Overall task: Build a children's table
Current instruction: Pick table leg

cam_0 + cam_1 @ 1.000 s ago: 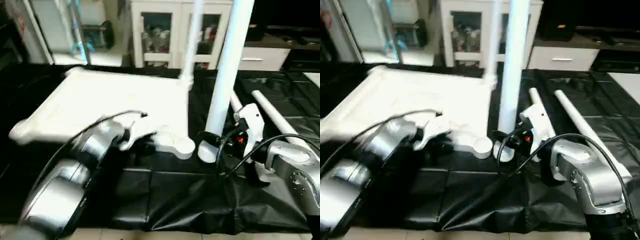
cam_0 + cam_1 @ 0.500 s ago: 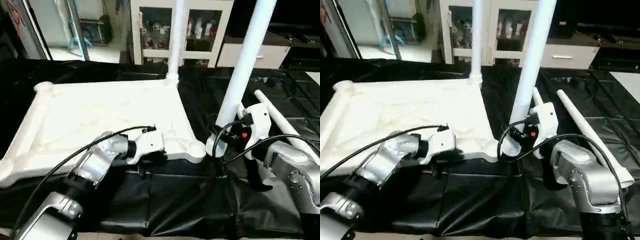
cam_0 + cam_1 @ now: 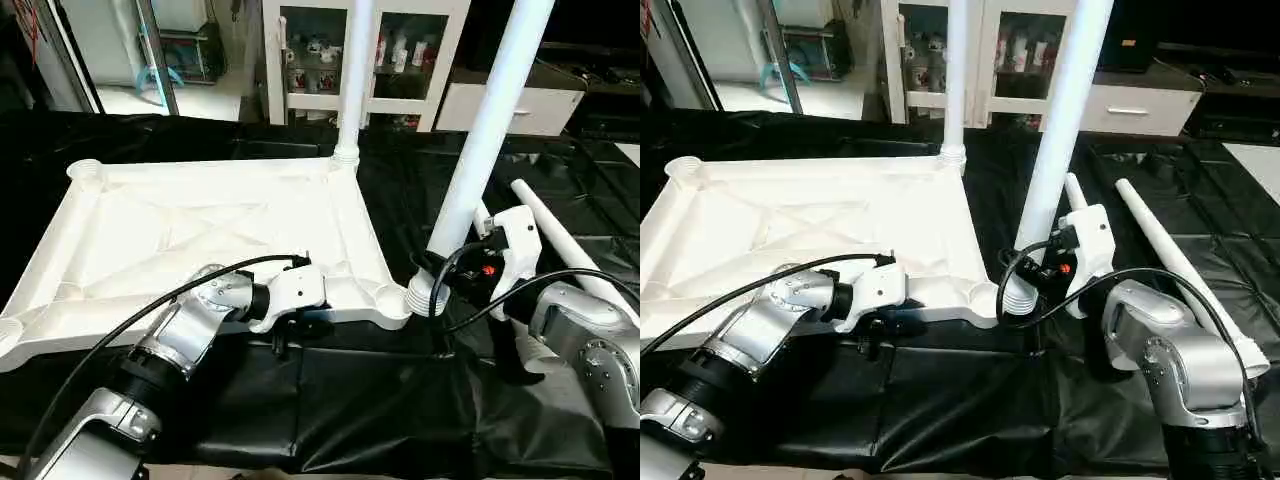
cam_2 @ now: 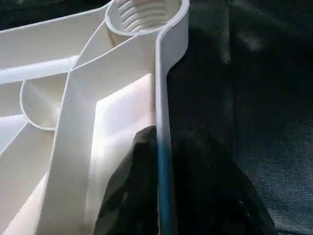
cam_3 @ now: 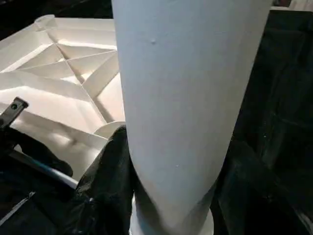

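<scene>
table top: white plastic table top (image 3: 200, 235) lies underside up on the black sheet (image 3: 380, 400), x-braced ribs showing, round threaded sockets at the corners.
near right socket: empty corner socket (image 4: 146, 14), threads visible inside, nearest the held leg.
mounted leg: one white leg (image 3: 355, 70) stands upright in the far right corner socket of the table top.
held leg: a second white leg (image 3: 480, 140) stands nearly upright, tilted slightly, its ribbed threaded end (image 3: 420, 295) low, just beside the near right corner of the table top; whether it touches the socket cannot be told.
spare legs: two more legs (image 3: 1180, 270) lie flat on the black sheet, on the robot's right, beyond the right arm.
left gripper: left gripper (image 4: 159, 196) is at the near edge of the table top, one black finger on each side of the rim wall, closed narrowly on that rim.
right gripper: right gripper (image 5: 171, 196) is clamped around the lower part of the held leg, black fingers (image 5: 105, 186) on both sides of the tube.
background: white glass-door cabinet (image 3: 350, 60) beyond the work surface.
</scene>
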You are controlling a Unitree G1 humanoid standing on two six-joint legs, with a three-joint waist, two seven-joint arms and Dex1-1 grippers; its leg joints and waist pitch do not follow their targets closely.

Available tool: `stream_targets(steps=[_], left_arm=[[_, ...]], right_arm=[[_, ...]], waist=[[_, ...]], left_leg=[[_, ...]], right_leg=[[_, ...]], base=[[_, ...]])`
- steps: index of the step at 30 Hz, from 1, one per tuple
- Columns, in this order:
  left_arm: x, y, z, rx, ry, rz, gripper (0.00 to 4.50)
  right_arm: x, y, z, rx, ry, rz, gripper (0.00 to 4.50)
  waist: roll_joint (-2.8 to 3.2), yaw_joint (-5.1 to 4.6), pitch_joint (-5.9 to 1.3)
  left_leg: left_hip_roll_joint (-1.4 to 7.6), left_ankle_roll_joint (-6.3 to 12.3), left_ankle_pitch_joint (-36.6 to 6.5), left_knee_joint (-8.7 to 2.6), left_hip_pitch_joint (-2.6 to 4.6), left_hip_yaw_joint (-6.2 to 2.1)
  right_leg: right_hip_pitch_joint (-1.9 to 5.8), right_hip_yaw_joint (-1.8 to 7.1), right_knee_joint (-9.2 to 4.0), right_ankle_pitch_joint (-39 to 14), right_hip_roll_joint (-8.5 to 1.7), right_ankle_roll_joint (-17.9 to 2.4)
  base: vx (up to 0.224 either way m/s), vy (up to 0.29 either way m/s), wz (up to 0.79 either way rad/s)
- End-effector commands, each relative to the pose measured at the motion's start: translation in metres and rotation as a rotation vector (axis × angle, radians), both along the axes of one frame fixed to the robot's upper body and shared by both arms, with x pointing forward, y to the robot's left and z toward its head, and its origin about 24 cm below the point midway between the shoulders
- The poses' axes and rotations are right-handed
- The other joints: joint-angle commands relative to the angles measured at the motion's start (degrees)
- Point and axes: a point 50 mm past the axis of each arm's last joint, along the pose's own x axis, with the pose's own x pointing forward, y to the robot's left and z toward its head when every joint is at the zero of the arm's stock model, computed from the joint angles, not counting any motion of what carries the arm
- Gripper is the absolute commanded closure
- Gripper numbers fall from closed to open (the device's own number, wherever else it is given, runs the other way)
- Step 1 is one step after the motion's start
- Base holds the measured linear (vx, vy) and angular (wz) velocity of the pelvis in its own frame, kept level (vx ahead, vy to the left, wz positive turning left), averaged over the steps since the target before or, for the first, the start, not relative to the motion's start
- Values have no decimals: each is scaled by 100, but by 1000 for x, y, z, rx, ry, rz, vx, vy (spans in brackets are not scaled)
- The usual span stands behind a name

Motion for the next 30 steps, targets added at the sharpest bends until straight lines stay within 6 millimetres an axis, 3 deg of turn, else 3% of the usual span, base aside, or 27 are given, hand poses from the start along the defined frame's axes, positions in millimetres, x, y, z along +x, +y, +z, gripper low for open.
stream_targets(steps=[1,9,16,18,21,24,30], left_arm=[[3,-5,2,-14,-10,-11,340],[6,-12,1,-72,4,-8,340],[7,-6,-10,0,15,-10,340],[8,-4,-12,19,11,-2,376],[10,0,-15,46,21,17,379],[11,5,-18,74,25,18,416],[9,13,-24,104,58,25,449]], right_arm=[[-2,1,10,6,-32,28,266],[-4,3,11,12,-30,57,266],[-6,3,11,13,-31,60,266],[-6,3,12,15,-34,60,266],[-5,3,14,22,-45,50,266],[-3,2,13,27,-62,23,266],[-1,5,10,34,-73,-6,266]], waist=[[-49,8,-312],[-58,12,-308],[-23,3,-307],[-15,-2,-292],[-27,-11,-278],[-21,-21,-270],[-15,-21,-272]], left_leg=[[266,24,-1179,-422,42,-50],[267,34,-1191,-419,30,-57],[266,9,-1262,-423,34,-65],[266,-34,-1433,-437,40,-72],[265,-79,-1637,-451,54,-81],[256,-119,-1731,-464,47,-99],[262,-153,-1859,-471,75,-107]], right_leg=[[260,248,-383,-1371,-319,-963],[270,246,-393,-1482,-331,-948],[271,243,-403,-1471,-324,-947],[264,243,-427,-1713,-327,-899],[249,241,-474,-2048,-328,-788],[244,235,-498,-2317,-333,-671],[207,236,-528,-2507,-340,-616]], base=[[0,0,0],[0,0,0],[0,0,0],[0,0,0],[0,0,0],[0,0,0],[0,0,0]])
